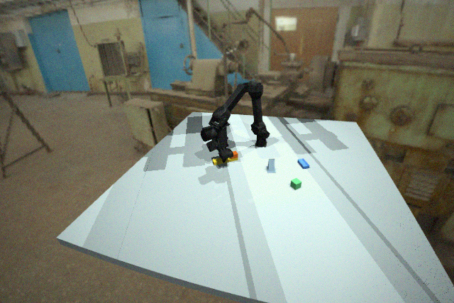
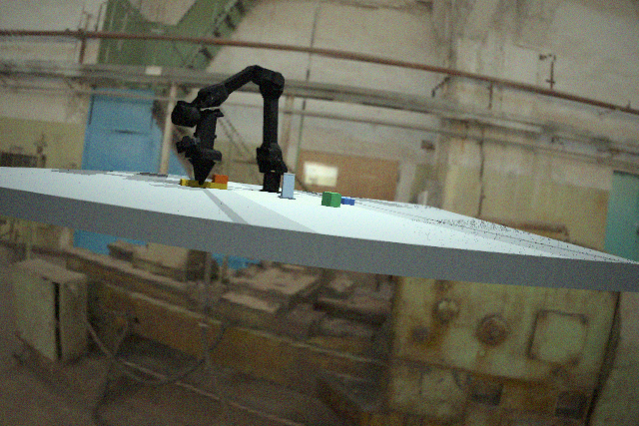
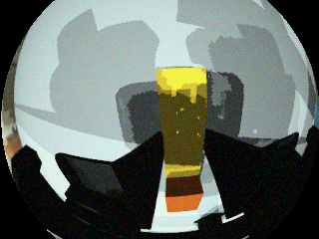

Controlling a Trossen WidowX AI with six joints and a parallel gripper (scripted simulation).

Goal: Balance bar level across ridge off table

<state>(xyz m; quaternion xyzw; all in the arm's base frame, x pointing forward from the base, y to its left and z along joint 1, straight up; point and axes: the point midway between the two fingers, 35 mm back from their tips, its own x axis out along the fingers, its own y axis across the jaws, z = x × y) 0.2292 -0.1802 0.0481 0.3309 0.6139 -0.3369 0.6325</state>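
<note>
While the bar (image 3: 181, 134) lies flat on the table (image 1: 311, 240), well apart from the ridge (image 1: 271, 164), the gripper (image 1: 220, 159) clamps its middle. It looks rigid, and the orange end may outweigh the yellow, so a mid-length hold seems sensible.
</note>
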